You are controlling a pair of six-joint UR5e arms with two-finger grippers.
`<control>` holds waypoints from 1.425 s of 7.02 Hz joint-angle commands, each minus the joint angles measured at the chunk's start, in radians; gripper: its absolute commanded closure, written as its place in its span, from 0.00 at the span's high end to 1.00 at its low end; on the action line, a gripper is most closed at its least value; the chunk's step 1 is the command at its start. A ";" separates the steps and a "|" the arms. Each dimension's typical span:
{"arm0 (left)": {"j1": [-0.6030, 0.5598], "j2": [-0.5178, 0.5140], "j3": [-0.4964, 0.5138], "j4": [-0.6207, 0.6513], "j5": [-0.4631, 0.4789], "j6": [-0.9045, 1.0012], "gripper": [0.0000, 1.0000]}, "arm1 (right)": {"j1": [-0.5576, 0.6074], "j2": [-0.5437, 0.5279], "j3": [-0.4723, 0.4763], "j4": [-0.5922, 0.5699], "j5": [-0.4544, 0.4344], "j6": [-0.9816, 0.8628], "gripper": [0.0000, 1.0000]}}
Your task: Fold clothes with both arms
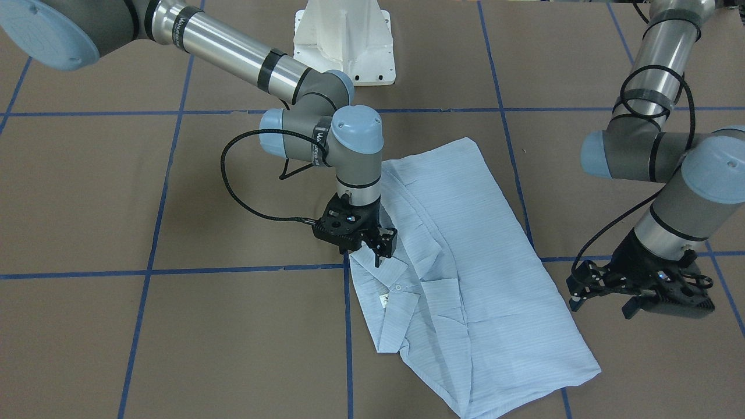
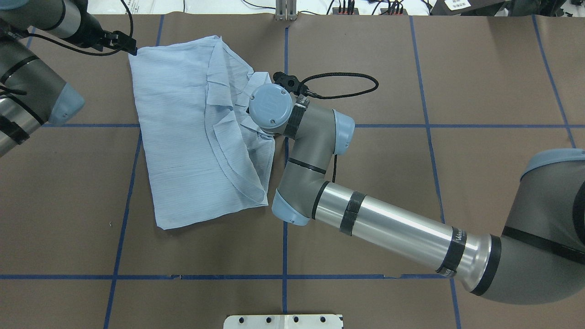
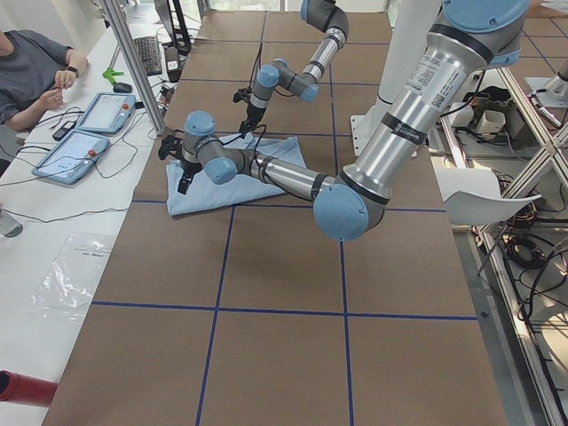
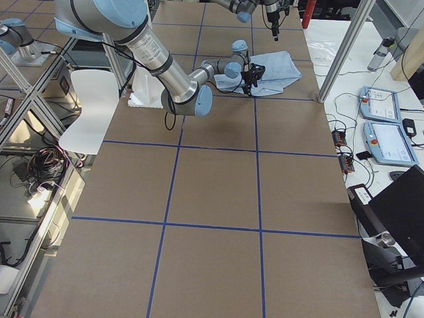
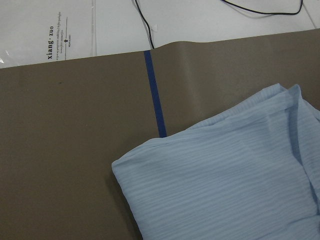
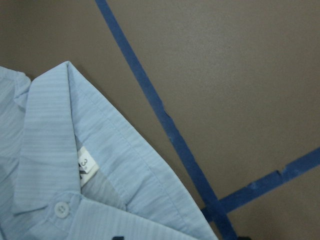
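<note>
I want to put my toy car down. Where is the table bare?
Bare: the far corner on the robot's right, past the blue tape; also the near strip along the white base. Crowded: around the shirt, where the right arm reaches in and the left arm hangs beside it.

I see brown table top [image 2: 457, 68], blue tape grid [image 2: 284, 256] across it. White bench [image 3: 27, 253] runs along operators' side and carries two teach pendants [image 3: 71, 153]. Operator [image 3: 31, 67] sits there. Aluminium post [image 3: 133, 62] stands at table edge. White chair [image 4: 89, 109] stands beside table on robot's side. Lighting is even.
</note>
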 commanded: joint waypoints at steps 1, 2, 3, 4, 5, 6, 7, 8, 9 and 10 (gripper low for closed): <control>0.000 0.000 0.000 0.000 0.000 0.000 1.00 | -0.003 0.002 -0.001 0.001 0.001 0.003 0.53; 0.000 0.000 0.002 0.000 0.000 0.000 1.00 | -0.002 0.009 0.000 0.001 0.001 0.019 0.21; 0.000 0.000 0.000 0.000 -0.002 -0.001 1.00 | -0.002 0.010 0.000 0.001 0.003 0.035 0.00; 0.002 0.000 0.000 0.000 -0.002 -0.002 1.00 | -0.003 0.010 0.006 0.001 0.004 0.037 0.00; 0.002 0.000 0.000 0.000 -0.003 -0.002 1.00 | -0.002 0.004 0.031 -0.003 0.013 0.037 0.00; 0.003 0.003 -0.002 -0.005 -0.003 -0.020 1.00 | -0.002 -0.042 0.123 -0.036 0.027 0.037 0.00; 0.009 0.005 -0.003 -0.006 -0.003 -0.026 1.00 | -0.002 -0.121 0.241 -0.085 0.038 0.036 0.00; 0.014 0.006 -0.003 -0.006 -0.005 -0.026 1.00 | -0.007 -0.236 0.397 -0.131 0.038 0.036 0.00; 0.016 0.006 -0.009 -0.006 -0.008 -0.035 1.00 | -0.022 -0.360 0.548 -0.169 0.035 0.036 0.00; 0.016 0.008 -0.029 -0.003 -0.009 -0.041 1.00 | -0.037 -0.481 0.653 -0.170 0.029 0.030 0.00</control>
